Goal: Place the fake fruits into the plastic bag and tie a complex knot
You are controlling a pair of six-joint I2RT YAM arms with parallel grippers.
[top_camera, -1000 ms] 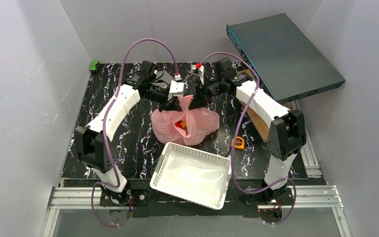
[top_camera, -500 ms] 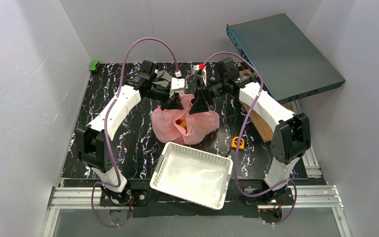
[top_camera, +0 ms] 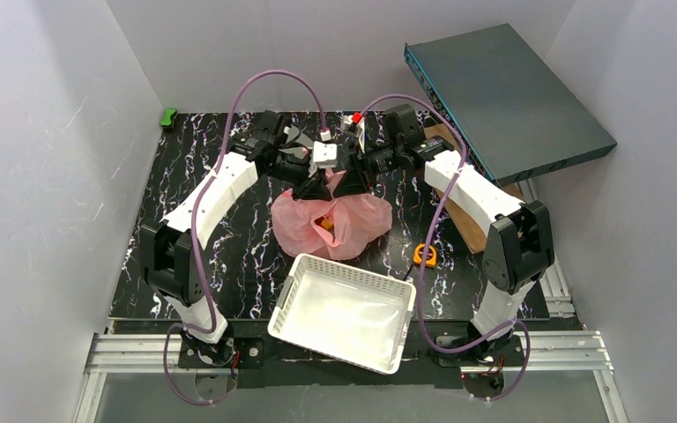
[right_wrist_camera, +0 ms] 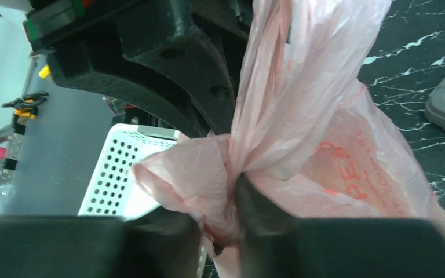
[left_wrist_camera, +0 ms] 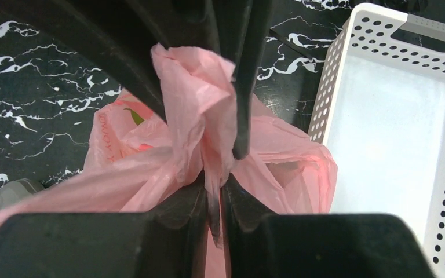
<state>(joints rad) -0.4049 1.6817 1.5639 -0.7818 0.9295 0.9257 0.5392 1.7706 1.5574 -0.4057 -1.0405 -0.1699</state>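
Pinching is seen on both sides. The left gripper (left_wrist_camera: 211, 196) is pressed together on a thin strip of the plastic bag (top_camera: 366, 220), with pink film squeezed between its fingers (left_wrist_camera: 179, 217). The right gripper (right_wrist_camera: 230, 209) is clamped on bunched pink film at the bag's neck.

Both grippers are held close together above the far edge of the bag, tips nearly touching in the top view. Between them a twisted lump (left_wrist_camera: 200, 101) of handle film is drawn upward. One of the right gripper's fingers (left_wrist_camera: 244, 87) is laid against its side. Whether the lump is tied tight cannot be told.

The bag body is rested on the black marbled table (top_camera: 229, 247), near the middle and just beyond the white lattice basket (top_camera: 345, 268). The bag and basket are close, but contact cannot be confirmed.

The fake fruits (top_camera: 326, 224) are seen inside the bag. An orange-yellow patch is visible through the mouth from above. A reddish shape with a green leaf mark is visible through the film in the left wrist view. The count cannot be told.

An orange tape measure (top_camera: 424, 256) is lying on the table to the right, apart from the bag. A dark flat panel (top_camera: 507, 92) is propped at the far right corner.
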